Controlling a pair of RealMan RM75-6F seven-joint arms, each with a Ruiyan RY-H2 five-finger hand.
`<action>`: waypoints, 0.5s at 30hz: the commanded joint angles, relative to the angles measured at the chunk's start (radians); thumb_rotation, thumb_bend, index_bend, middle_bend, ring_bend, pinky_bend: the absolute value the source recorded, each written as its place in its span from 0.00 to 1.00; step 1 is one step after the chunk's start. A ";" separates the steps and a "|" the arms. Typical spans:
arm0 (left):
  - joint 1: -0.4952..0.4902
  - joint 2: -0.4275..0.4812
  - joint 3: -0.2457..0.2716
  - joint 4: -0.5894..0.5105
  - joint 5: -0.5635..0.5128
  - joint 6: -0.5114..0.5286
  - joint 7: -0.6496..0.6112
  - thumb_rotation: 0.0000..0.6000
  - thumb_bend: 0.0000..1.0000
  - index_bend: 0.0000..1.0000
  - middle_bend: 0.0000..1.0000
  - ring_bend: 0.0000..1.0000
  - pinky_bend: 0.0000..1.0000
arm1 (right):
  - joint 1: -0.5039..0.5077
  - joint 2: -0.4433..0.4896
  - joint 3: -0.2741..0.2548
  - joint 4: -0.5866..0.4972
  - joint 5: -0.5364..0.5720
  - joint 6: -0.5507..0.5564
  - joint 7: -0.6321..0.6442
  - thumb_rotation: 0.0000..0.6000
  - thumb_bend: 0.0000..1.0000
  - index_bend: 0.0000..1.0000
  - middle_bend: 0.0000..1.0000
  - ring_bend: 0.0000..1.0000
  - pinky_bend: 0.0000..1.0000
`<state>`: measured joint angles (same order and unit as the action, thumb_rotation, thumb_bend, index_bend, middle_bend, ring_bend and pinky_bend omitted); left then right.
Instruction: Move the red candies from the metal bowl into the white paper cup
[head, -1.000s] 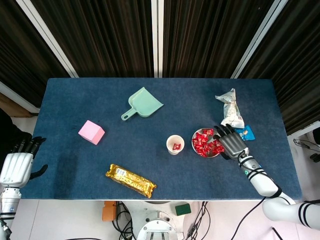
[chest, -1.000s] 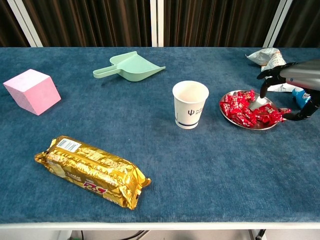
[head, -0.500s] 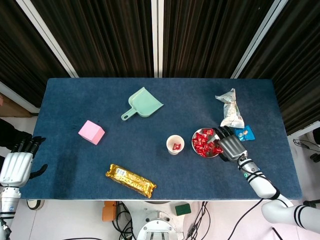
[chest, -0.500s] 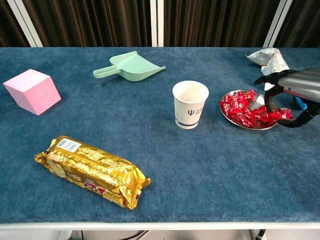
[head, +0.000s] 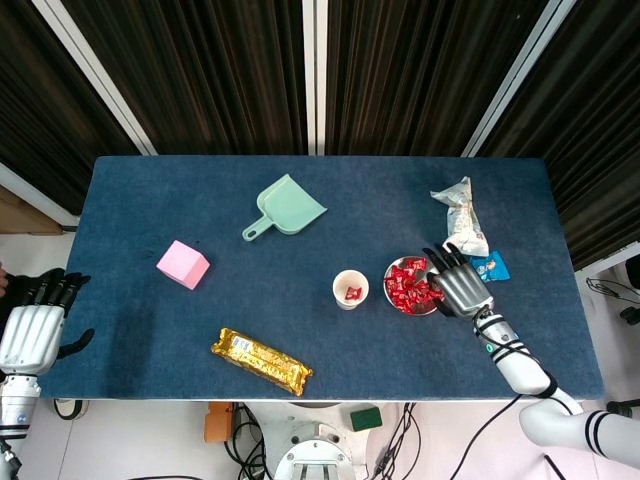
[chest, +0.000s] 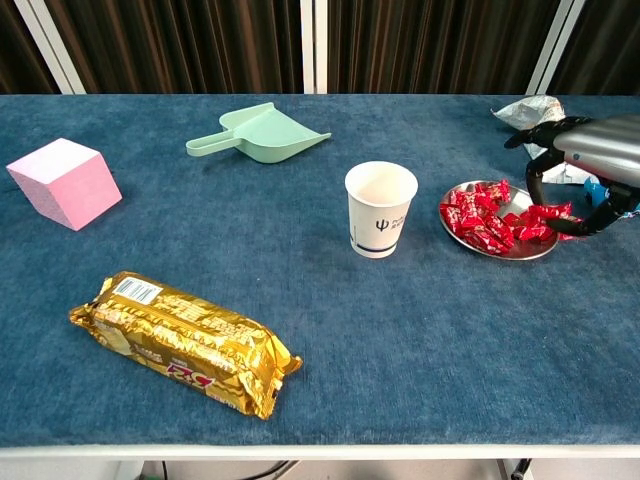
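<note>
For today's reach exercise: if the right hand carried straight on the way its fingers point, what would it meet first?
The right hand points left across the bowl, so it would probably meet the candies first, with the cup beyond. How high its fingertips sit above the pile is unclear.

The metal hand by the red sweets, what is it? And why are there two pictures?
It belongs to a robot with two arms. Both pictures show the same blue table at once: one camera looks down from the robot's head, the other looks forward from its chest.

The right hand reaches into a metal bowl of red candies, and seems to pinch one between its fingertips, though I can't be sure. The white paper cup beside the bowl already has candy inside, seen from above.

The left hand waits off the table's edge, holding nothing.

Also there: a pink cube, a green scoop, a gold biscuit pack, and a crinkled snack bag.
</note>
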<state>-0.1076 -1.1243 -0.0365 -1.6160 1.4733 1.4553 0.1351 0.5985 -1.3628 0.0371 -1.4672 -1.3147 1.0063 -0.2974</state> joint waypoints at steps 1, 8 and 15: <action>0.000 0.000 0.000 0.000 0.000 0.000 0.001 1.00 0.18 0.17 0.15 0.06 0.20 | 0.003 0.027 0.028 -0.045 -0.038 0.038 0.029 1.00 0.43 0.69 0.05 0.00 0.00; -0.007 -0.005 0.000 0.000 -0.006 -0.014 0.015 1.00 0.19 0.17 0.15 0.06 0.20 | 0.063 0.000 0.093 -0.111 -0.100 0.057 0.021 1.00 0.44 0.71 0.06 0.00 0.00; -0.008 -0.005 -0.003 0.001 -0.012 -0.014 0.017 1.00 0.19 0.17 0.15 0.06 0.20 | 0.136 -0.100 0.126 -0.095 -0.112 0.007 0.018 1.00 0.44 0.72 0.07 0.00 0.00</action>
<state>-0.1157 -1.1296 -0.0397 -1.6149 1.4619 1.4406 0.1519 0.7210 -1.4398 0.1525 -1.5712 -1.4229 1.0245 -0.2782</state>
